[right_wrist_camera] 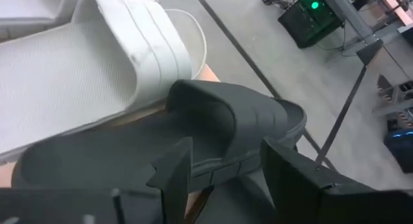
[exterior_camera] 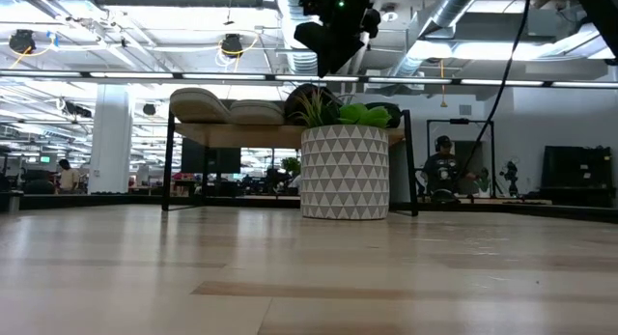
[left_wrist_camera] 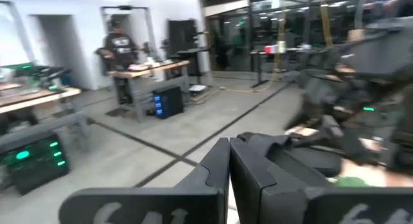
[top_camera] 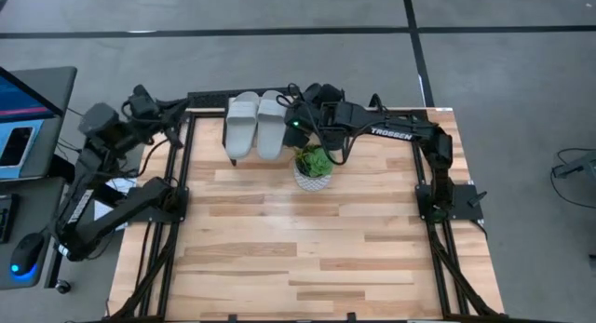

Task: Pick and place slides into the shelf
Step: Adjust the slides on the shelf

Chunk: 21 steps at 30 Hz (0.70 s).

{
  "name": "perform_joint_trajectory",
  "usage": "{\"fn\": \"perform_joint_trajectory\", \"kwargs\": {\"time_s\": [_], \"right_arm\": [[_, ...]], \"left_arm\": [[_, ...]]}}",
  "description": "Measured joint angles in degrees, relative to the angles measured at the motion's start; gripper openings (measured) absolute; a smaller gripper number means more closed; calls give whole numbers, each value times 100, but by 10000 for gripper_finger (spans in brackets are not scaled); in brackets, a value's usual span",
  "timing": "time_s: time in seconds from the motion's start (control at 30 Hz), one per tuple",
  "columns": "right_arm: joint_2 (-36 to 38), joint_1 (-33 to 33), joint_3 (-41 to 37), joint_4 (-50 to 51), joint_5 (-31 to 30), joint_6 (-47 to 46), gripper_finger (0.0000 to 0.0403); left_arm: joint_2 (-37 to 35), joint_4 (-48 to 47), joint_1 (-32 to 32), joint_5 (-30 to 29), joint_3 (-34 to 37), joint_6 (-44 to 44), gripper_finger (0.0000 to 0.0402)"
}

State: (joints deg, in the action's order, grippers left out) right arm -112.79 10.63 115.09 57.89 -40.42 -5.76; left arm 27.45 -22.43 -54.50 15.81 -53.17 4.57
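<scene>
Two dark fingers of the right gripper (right_wrist_camera: pixel 226 153) are closest in its own wrist view, and they are spread apart. A black slide (right_wrist_camera: pixel 245 121) lies just under them, with its strap in the gap. The fingers do not seem to squeeze it, but the spot where they would touch is hidden, so I am not sure.

That black slide sits on top of the shelf (exterior_camera: pixel 232 135), right next to the two grey slides (top_camera: pixel 256 123). The grey ones lie side by side and flat. From the low view, a dark shape shows behind the plant (exterior_camera: pixel 345 171), and it may be this black slide or another one; I cannot tell.

I think the step now is gripping this black slide on the shelf. To do it well, the fingers should be wide enough to clear the strap on both sides. Then the gripper should go straight up, not sideways. A sideways pull could hook the strap and drag the slide off the edge. It could also push the grey slides.

The plant stands on the table (top_camera: pixel 326 258) just in front of the shelf, so the arm should rise well before it swings away.

The left gripper (left_wrist_camera: pixel 229 166) moves by the table's left back corner, with its fingers pressed together and nothing in them.
</scene>
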Motion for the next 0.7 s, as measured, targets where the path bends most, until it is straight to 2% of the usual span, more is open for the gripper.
{"fn": "perform_joint_trajectory", "kwargs": {"time_s": [0.13,0.2,0.3,0.53,0.7], "right_arm": [[0,-2,0,-170,3,-162,206],[18,-15,0,-191,1,-170,219],[39,-37,0,-202,0,-129,230],[39,-128,0,-138,-34,-24,224],[6,-25,0,-139,-14,-24,214]], "left_arm": [[-276,-173,136,477,-67,28,0],[-460,-301,294,487,-154,130,0],[-779,-725,579,383,-215,764,0],[-1385,-1523,1070,-1188,-221,1732,0],[-1485,-1798,1289,-1751,-219,1978,0]]}}
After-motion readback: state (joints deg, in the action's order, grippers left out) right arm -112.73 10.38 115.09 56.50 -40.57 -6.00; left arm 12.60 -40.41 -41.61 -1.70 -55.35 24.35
